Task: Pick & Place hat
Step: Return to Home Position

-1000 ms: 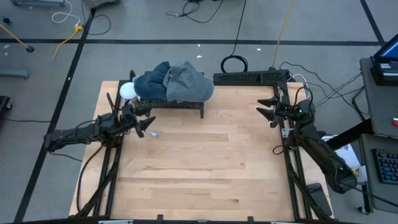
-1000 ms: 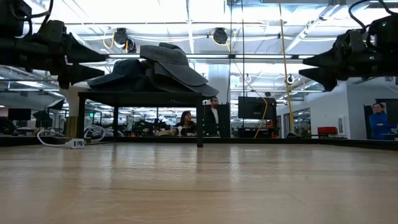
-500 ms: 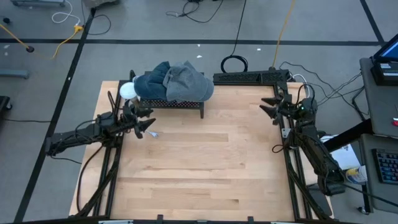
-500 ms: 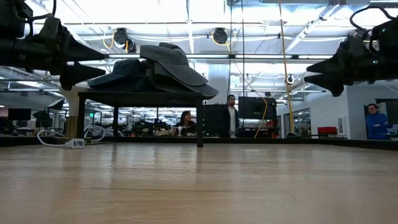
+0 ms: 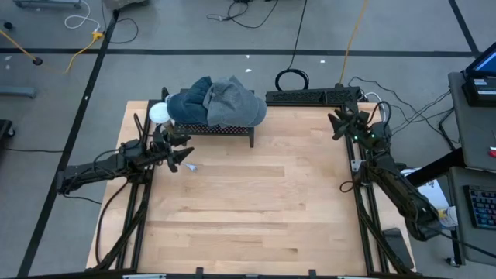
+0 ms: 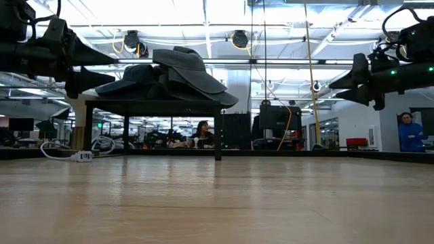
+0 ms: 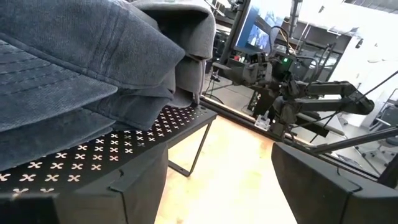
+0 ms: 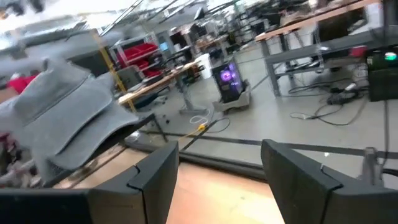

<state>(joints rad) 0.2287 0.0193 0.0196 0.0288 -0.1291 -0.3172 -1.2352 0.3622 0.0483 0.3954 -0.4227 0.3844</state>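
Note:
Two hats sit piled on a black perforated rack (image 5: 221, 128) at the table's far left. The blue hat (image 5: 188, 102) lies to the left and the grey hat (image 5: 234, 101) lies partly over it; both show in the low view (image 6: 173, 73). My left gripper (image 5: 184, 153) hovers open just near and left of the rack, pointing along it, with the hats (image 7: 93, 56) close above its fingers (image 7: 134, 183). My right gripper (image 5: 335, 126) is open at the table's far right, raised off the table (image 6: 338, 89) and facing the grey hat (image 8: 71, 106).
A white round object (image 5: 158, 112) sits at the rack's left end. A small white item (image 5: 191, 167) lies on the table by my left gripper. A black bar with cables (image 5: 310, 96) runs along the far edge. People (image 6: 202, 132) show in the room beyond. Bare wood (image 5: 256, 209) fills the middle and near side.
My right gripper has drawn back toward the table's far edge and swung a little, staying open and raised. The hats and rack have kept their places.

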